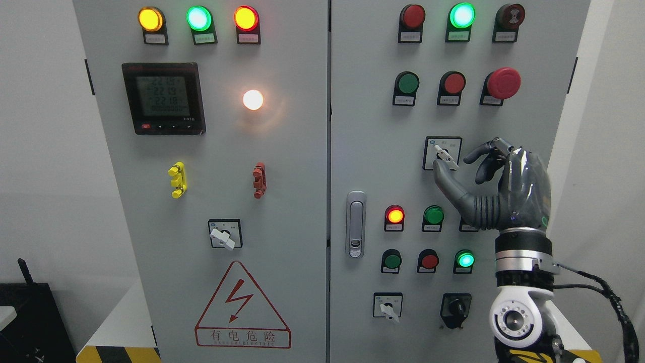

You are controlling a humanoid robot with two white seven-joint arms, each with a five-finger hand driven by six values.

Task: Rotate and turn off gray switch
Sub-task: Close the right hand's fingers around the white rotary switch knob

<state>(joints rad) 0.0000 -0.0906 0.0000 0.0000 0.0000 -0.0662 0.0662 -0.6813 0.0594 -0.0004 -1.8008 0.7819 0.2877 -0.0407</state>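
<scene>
A grey rotary switch [445, 156] sits in a black-framed plate on the right cabinet door, its white handle tilted from upper left to lower right. My right hand [466, 169] is raised beside it, palm toward the panel. Its thumb [446, 180] reaches up just under the switch handle, and its curled fingers [488, 154] hover a little to the right of the handle, apart from it. The hand holds nothing. The left arm is out of view.
Similar grey switches sit at the lower left door [224, 235] and lower right door [387, 306], beside a black knob [455, 306]. Lit and unlit buttons surround the hand; a red emergency button [503, 83] is above. A door handle [356, 224] stands by the seam.
</scene>
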